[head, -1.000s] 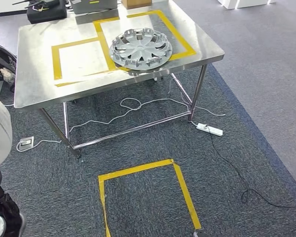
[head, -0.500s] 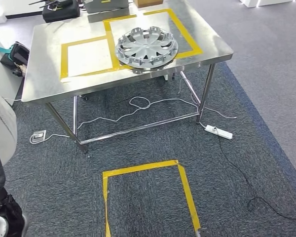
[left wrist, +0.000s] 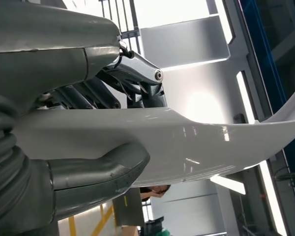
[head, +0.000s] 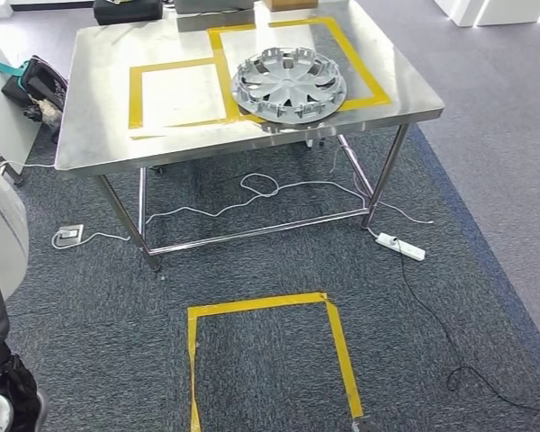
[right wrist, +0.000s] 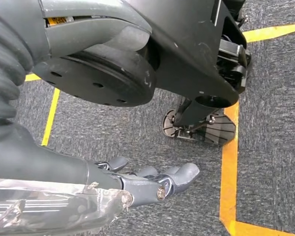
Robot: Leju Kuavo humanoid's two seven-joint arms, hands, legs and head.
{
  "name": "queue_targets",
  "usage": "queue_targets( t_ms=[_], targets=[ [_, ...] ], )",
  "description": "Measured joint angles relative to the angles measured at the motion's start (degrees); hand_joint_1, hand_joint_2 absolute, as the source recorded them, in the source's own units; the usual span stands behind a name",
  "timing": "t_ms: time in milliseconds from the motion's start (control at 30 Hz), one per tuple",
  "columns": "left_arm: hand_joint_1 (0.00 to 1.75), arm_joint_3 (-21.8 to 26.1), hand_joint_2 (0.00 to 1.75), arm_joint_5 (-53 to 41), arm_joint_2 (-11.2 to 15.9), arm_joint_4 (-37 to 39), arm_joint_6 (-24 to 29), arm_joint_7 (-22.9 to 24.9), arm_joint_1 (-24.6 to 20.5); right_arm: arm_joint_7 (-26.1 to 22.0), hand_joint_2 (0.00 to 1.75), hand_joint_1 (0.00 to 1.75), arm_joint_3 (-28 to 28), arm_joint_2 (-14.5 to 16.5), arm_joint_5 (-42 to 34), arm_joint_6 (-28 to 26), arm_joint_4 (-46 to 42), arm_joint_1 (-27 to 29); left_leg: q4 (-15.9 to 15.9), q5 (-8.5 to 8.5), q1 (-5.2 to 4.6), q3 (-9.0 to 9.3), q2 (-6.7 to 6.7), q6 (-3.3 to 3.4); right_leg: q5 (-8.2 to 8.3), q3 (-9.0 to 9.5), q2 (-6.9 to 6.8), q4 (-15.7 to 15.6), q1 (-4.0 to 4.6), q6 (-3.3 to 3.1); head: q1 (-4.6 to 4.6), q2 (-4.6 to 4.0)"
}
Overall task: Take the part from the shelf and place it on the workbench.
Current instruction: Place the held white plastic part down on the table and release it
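Between the thick thumb and darker fingers (left wrist: 101,93) of the left robot hand (left wrist: 83,128) sits a white curved part (left wrist: 198,142), gripped along its near end, the rest of its glossy body reaching out beyond the fingertips. At the lower left edge of the head view a pale curved surface (head: 1,236) shows beside the robot's body. Ahead stands the steel desk (head: 97,135), marked with yellow tape rectangles (head: 137,94); a silver hubcap (head: 288,85) lies on it across the tape. The right robot hand (right wrist: 153,182) hangs above the grey carpet (right wrist: 272,128), its fingers loosely extended and holding nothing. A yellow tape square (head: 267,301) marks the floor before the desk.
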Motion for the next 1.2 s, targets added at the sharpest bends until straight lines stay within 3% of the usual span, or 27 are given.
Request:
queue_targets(
  t_ms=[167, 300, 367, 433, 500, 533, 567, 600, 633, 700, 733, 867, 933, 1000, 1033, 1067, 1100, 1167, 1200],
  targets=[
    [1.75, -0.1, 1.75, -2.0, 0.5, 0.0, -0.9, -0.1, 0.2, -0.1, 1.75, 0.0, -0.1, 0.0, 0.1, 0.2, 0.0, 0.0, 0.1, -0.03, -0.17, -0.07, 0.01, 0.5, 0.41, 0.64, 0.02, -0.6, -0.17, 0.83, -0.02, 0.0],
    [1.75, -0.1, 1.75, -3.6, 1.0, 0.0, -1.0, -0.7, 0.4, -0.2, 1.75, 0.0, -0.1, 0.0, 0.3, 0.5, 0.0, 0.0, -0.2, -0.07, -0.41, 0.07, -0.03, 1.91, 0.67, 1.01, -0.06, -1.2, -0.52, 2.31, -0.07, 0.0],
    [1.75, -0.1, 1.75, -4.0, 1.1, 0.0, -1.0, -0.8, 0.4, -0.3, 1.75, 0.0, -0.1, 0.0, 0.3, 0.7, 0.0, -0.1, -1.6, 0.34, -0.12, 1.05, -0.06, 2.42, -0.13, 0.64, 0.19, -0.2, -0.47, 2.55, 0.01, 0.0],
    [1.75, -0.1, 1.75, -4.1, 1.1, 0.0, -1.0, -0.9, 0.4, -0.3, 1.75, 0.0, -0.1, 0.0, 0.3, 0.8, 0.0, -0.1, -2.5, 0.64, 0.1, 1.84, -0.06, 2.67, -2.96, -2.12, 0.68, 5.6, -0.49, 2.53, 0.17, 0.0],
    [1.75, -0.1, 1.75, -4.2, 1.1, 0.0, -1.0, -0.8, 0.4, -0.4, 1.75, 0.0, -0.1, 0.0, 0.3, 0.9, 0.0, 0.0, -2.5, 0.61, 0.11, 1.93, -0.21, 2.65, -5.9, -6.3, 0.9, 13.3, -0.55, 2.57, 0.29, 0.0],
    [1.75, -0.1, 1.75, -4.3, 1.1, 0.0, -1.0, -0.8, 0.5, -0.5, 1.75, 0.0, -0.1, 0.0, 0.3, 0.9, 0.0, 0.0, -2.5, 0.53, 0.12, 1.96, -0.35, 2.55, -6.05, -7.51, 0.9, 15.1, -0.59, 2.63, 0.28, 0.0],
    [1.75, -0.1, 1.75, -4.4, 1.1, 0.0, -1.1, -0.8, 0.5, -0.6, 1.75, 0.0, -0.2, 0.0, 0.3, 0.9, 0.0, 0.0, -2.4, 0.43, 0.17, 2.05, -0.51, 2.37, -4.99, -7.53, 0.9, 14.6, -0.63, 2.68, 0.31, 0.0],
    [1.75, -0.2, 1.75, -4.5, 1.1, 0.0, -1.2, -0.8, 0.5, -0.7, 1.75, 0.0, -0.2, -0.1, 0.4, 1.0, 0.0, 0.0, -2.3, 0.27, 0.26, 2.19, -0.67, 2.1, -3.01, -6.4, 0.91, 11.9, -0.72, 2.74, 0.3, 0.0],
    [1.75, -0.2, 1.75, -4.5, 1.2, 0.0, -1.3, -0.8, 0.5, -0.7, 1.75, 0.0, -0.2, -0.1, 0.4, 1.0, 0.0, 0.0, -2.1, 0.05, 0.34, 2.33, -0.81, 1.74, -0.8, -4.49, 0.95, 7.7, -0.88, 2.86, 0.3, 0.0],
    [1.75, -0.1, 1.75, -4.6, 1.2, 0.0, -1.5, -0.7, 0.5, -0.7, 1.75, 0.0, -0.2, -0.1, 0.4, 1.1, 0.0, 0.0, -1.5, -0.46, 0.26, 2.3, -1.02, 0.89, 1.41, -1.19, 1.38, 1.3, -1.06, 2.7, 0.33, 0.0],
    [1.75, -0.1, 1.75, -4.6, 1.3, 0.0, -1.5, -0.7, 0.5, -0.8, 1.75, 0.0, -0.2, -0.1, 0.4, 1.1, 0.0, -0.1, -1.3, -0.6, 0.17, 2.21, -1.06, 0.52, 1.48, -0.51, 1.59, 0.1, -1.07, 2.42, 0.32, 0.0],
    [1.75, -0.2, 1.75, -4.6, 1.4, 0.0, -1.6, -0.6, 0.5, -0.8, 1.75, 0.0, -0.2, -0.1, 0.4, 1.2, 0.0, -0.1, -0.3, -1.44, 0.41, 1.75, -0.9, -0.52, 1.13, -0.44, 1.7, 0.2, -0.93, 0.63, 0.21, 0.0],
    [1.75, -0.2, 1.75, -4.6, 1.4, 0.0, -1.6, -0.6, 0.4, -0.8, 1.75, 0.0, -0.2, -0.1, 0.4, 1.2, 0.0, -0.1, 4.9, -4.12, 0.47, -0.73, -0.62, -1.01, 1.02, -0.3, 1.58, 0.1, -1.02, 0.01, -0.07, 0.0],
    [1.75, -0.3, 1.75, -4.6, 1.4, 0.0, -1.6, -0.6, 0.5, -0.8, 1.75, 0.0, -0.2, -0.1, 0.4, 1.3, 0.0, 0.0, 12.6, -7.18, 0.48, -5.07, -0.55, -1.26, 0.83, -0.26, 1.42, 0.1, -1.0, -0.31, -0.19, 0.0],
    [1.75, -0.3, 1.75, -4.6, 1.4, 0.1, -1.6, -0.6, 0.5, -0.8, 1.75, 0.0, -0.2, -0.1, 0.4, 1.3, 0.0, 0.0, 15.2, -7.63, 0.48, -6.68, -0.55, -1.28, 0.72, -0.19, 1.36, 0.1, -0.99, -0.37, -0.2, 0.0],
    [1.75, -0.3, 1.75, -4.6, 1.4, 0.1, -1.6, -0.6, 0.6, -0.8, 1.75, 0.0, -0.2, -0.1, 0.4, 1.3, 0.0, 0.0, 15.6, -6.84, 0.48, -7.26, -0.54, -1.24, 0.58, -0.05, 1.32, 0.1, -0.99, -0.37, -0.19, 0.0],
    [1.75, -0.3, 1.75, -4.6, 1.4, 0.1, -1.6, -0.6, 0.6, -0.8, 1.75, 0.0, -0.2, -0.1, 0.4, 1.3, 0.0, 0.0, 13.9, -5.03, 0.49, -6.75, -0.53, -1.14, 0.41, 0.18, 1.31, 0.1, -1.01, -0.31, -0.19, 0.0],
    [1.75, -0.3, 1.75, -4.6, 1.4, 0.1, -1.6, -0.6, 0.6, -0.8, 1.75, 0.0, -0.2, -0.1, 0.4, 1.3, 0.0, 0.0, 6.5, -0.55, 0.47, -3.43, -0.2, -0.94, -0.04, 0.76, 1.34, 0.1, -0.98, 0.05, -0.21, 0.0],
    [1.75, -0.3, 1.75, -4.6, 1.4, 0.1, -1.6, -0.6, 0.6, -0.9, 1.75, 0.0, -0.2, -0.1, 0.4, 1.3, 0.0, 0.0, 3.1, 0.56, 0.42, -1.87, -0.03, -0.82, -0.31, 0.93, 1.37, 0.2, -0.86, 0.35, -0.3, 0.0]
  ],
)
